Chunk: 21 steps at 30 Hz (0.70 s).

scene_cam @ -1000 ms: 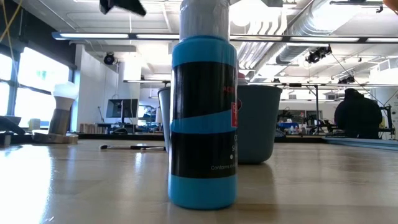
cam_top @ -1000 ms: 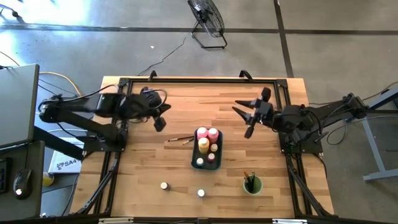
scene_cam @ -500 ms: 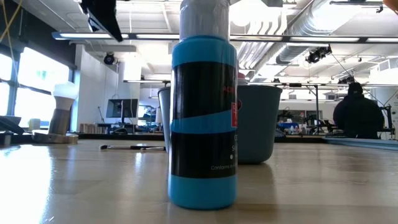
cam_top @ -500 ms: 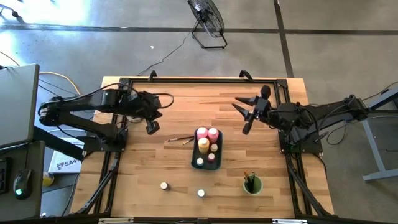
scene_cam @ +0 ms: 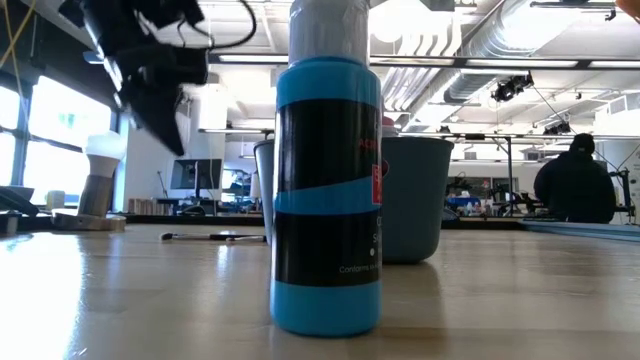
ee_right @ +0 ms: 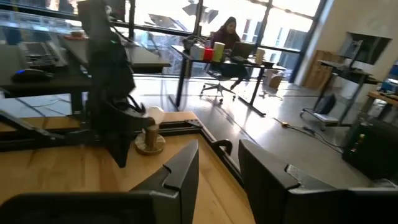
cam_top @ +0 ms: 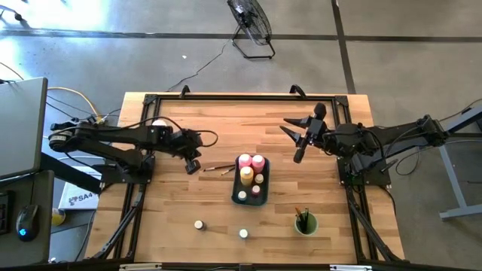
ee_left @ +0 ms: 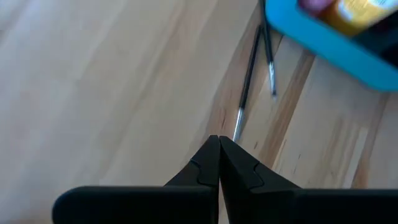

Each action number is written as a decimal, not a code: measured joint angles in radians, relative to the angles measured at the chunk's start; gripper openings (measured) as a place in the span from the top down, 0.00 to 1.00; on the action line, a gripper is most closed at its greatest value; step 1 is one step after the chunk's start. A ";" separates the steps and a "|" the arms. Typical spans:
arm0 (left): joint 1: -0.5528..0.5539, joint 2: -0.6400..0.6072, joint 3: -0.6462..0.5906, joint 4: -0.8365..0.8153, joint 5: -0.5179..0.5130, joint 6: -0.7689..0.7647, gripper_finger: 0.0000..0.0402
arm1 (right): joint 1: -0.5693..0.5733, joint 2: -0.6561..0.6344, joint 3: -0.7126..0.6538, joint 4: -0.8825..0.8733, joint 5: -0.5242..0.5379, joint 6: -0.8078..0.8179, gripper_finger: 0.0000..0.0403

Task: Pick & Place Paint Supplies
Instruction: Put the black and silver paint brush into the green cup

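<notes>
The left pincer (cam_top: pixel 193 165), shut and empty, hangs just beside two thin brown-handled paintbrushes (cam_top: pixel 218 168) lying lengthwise on the wooden counter (cam_top: pixel 173 203), pointing toward the blue-grey rectangular tray (cam_top: pixel 235 190); it's the nearer arm.

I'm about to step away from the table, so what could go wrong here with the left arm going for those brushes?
1. The left gripper is shut just short of the paintbrushes; if it stays shut it may push them rather than pick one up.
2. The two brushes lie close together beside the tray, so a grab could catch both or knock the tray.
</notes>
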State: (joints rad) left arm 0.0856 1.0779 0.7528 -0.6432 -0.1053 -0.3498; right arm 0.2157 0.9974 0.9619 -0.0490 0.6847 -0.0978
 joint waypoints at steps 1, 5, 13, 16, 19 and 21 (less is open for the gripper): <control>0.000 0.000 -0.016 0.005 0.008 -0.006 1.00 | 0.000 0.000 0.000 0.000 -0.016 0.000 0.73; 0.000 0.006 -0.066 0.057 0.014 -0.050 1.00 | 0.000 0.000 0.000 0.000 -0.041 0.000 0.73; 0.000 0.005 -0.081 0.140 0.010 -0.017 0.98 | 0.000 0.000 0.000 0.000 -0.036 0.000 0.73; 0.000 0.005 -0.081 0.152 0.009 -0.014 0.91 | 0.000 0.000 0.000 0.000 -0.035 0.000 0.73; 0.000 0.019 -0.081 0.155 0.010 -0.014 0.81 | 0.000 0.000 0.000 0.000 -0.033 0.000 0.73; 0.000 0.029 -0.081 0.159 0.017 -0.014 0.73 | 0.000 0.000 0.000 0.000 -0.033 0.000 0.73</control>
State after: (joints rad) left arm 0.0853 1.1066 0.6720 -0.4842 -0.0882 -0.3635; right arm 0.2157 0.9974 0.9619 -0.0494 0.6518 -0.0978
